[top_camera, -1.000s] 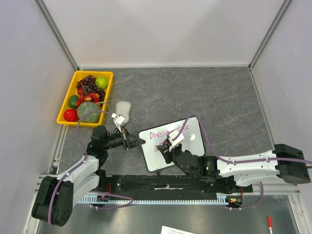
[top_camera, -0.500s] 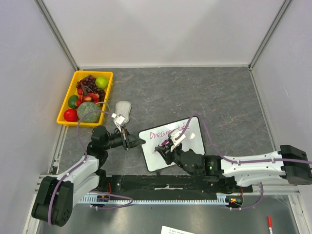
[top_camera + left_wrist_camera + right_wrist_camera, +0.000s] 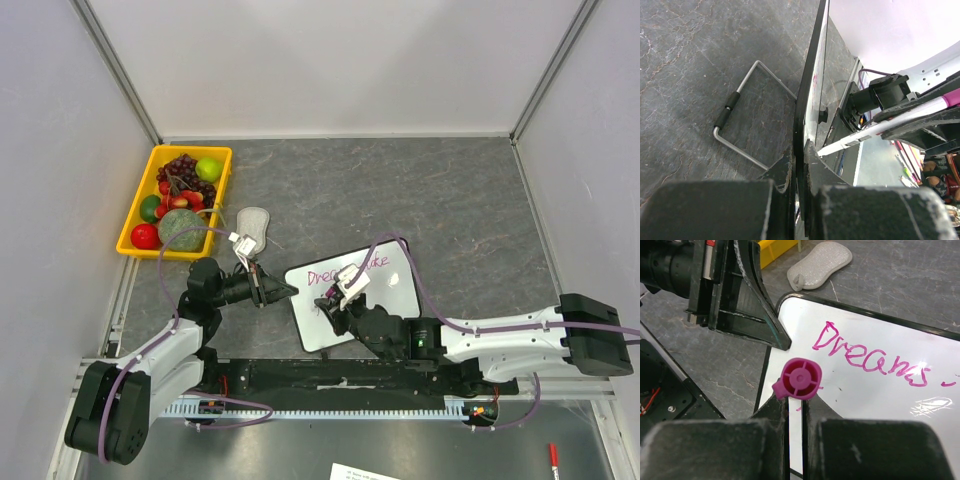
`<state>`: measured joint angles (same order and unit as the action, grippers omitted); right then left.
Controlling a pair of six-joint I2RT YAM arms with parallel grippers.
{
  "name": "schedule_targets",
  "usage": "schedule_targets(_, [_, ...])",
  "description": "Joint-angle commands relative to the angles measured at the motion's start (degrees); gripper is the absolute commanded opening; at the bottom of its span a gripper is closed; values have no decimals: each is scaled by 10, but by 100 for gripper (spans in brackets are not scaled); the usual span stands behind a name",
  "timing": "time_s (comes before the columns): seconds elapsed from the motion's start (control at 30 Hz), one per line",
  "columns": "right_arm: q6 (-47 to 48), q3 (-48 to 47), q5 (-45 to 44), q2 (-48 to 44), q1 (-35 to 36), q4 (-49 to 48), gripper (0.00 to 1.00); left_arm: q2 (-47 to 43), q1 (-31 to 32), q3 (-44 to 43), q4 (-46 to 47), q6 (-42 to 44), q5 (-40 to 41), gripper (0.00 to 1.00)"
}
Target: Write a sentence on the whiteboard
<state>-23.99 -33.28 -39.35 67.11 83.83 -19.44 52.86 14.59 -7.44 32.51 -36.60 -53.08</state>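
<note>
A yellow tray (image 3: 140, 252) at the far left of the grey stone-patterned table (image 3: 440, 190) holds dark grapes (image 3: 182, 167) and a green apple (image 3: 209, 168). A grey eraser pad (image 3: 254, 225) lies just right of the tray.

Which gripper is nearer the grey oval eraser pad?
Left. The left gripper clamps the black-framed whiteboard just near-side of the grey eraser pad; the right gripper, holding a pink marker, is farther right over the board.
</note>
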Motion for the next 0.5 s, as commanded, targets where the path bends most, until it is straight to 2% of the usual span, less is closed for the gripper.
schedule_targets(0.0, [-4, -23, -32, 7, -4, 6, 0, -1, 0, -3, 0, 43, 12, 2])
schedule_targets(0.47, [-18, -6, -58, -20, -21, 41, 0, -2, 1, -2, 1, 45, 12, 2])
